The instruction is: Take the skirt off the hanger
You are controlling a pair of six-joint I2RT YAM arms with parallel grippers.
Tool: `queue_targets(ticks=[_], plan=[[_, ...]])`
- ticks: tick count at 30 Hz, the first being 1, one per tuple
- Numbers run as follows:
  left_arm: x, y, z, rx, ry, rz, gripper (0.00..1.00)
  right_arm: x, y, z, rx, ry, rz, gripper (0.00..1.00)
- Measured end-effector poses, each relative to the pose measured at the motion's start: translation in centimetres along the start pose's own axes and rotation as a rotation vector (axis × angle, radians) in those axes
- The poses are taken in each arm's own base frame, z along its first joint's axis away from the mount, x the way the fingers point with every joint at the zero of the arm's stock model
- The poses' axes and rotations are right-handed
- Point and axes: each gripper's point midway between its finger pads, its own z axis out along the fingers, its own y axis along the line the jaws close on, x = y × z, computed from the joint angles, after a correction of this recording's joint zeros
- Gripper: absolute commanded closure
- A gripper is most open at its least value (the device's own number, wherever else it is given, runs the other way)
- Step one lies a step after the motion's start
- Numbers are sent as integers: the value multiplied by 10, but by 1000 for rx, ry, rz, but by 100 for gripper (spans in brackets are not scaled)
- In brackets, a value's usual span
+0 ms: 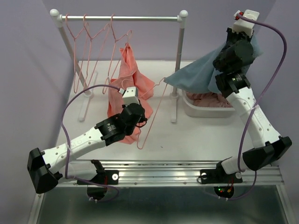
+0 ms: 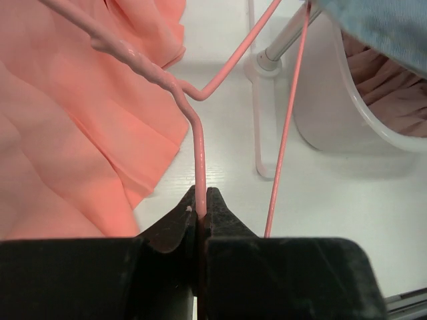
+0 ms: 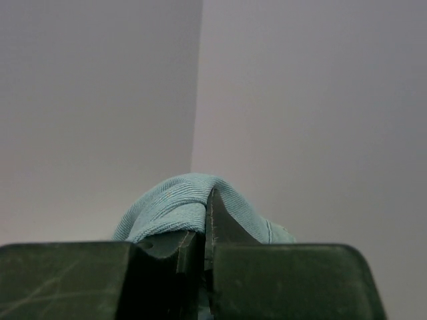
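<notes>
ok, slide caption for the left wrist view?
Left gripper shut on the pink hanger, coral garment at left, white bin at right.

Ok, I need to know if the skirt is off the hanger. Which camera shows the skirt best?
Top external: most of the blue skirt shows, stretched from the right gripper to the hanger tip. Right wrist shows just a fold in the jaws; left wrist, one corner.

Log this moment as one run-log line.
stage: removal underway | left gripper: shut on hanger | right gripper: shut on skirt, held high | skirt: one end at hanger wire
</notes>
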Motion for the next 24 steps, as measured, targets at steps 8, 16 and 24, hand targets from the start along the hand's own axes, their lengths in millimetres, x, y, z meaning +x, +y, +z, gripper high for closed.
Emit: queue_targets(ticks=[8,16,24], plan=[[-1,0,0,-1,-2,5,100,16,-6,24,3,30,-90,99],[1,1,2,-7,1,12,100,19,-15,34,0,31,-112,99],[11,3,9,-27,25,37,100,11,-29,48,29,15,-130,99]])
